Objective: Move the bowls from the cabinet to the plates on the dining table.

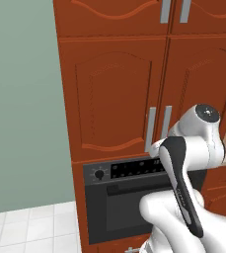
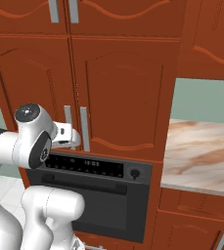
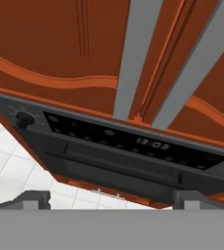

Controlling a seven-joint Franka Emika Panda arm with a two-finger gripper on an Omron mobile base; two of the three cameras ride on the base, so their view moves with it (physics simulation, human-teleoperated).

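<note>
Cabinet (image 1: 114, 94) doors are standing shut in front of me, so I am working the very first step: getting the cabinet open before any bowl can be reached. I am seeing no bowl at this moment; I am judging they are sitting behind these closed doors, though I cannot tell which side.

My fingers (image 3: 111, 197) are spread about as wide as they go and are holding nothing. In the hand view their two tips are poking up at 7 and 5 o'clock, with the oven (image 3: 118, 146) panel lying between and beyond them, and the two long silver handles (image 3: 133, 58) running up from the centre toward 12 and 2 o'clock. In the right base view my hand is sitting just beside the lower ends of those handles (image 2: 84, 128), near but, as far as I can tell, not yet around either one.

I am judging that the next move is calling for a lift and a reach forward, so that one bar slides between my open fingers, then a squeeze and a pull outward along the door's swing. The two bars are standing close together, so I am needing to centre on one alone and avoid catching both.

Marble tabletop (image 2: 201, 151) is showing at 3 o'clock in the right base view; whether it is the dining table I cannot tell.
</note>
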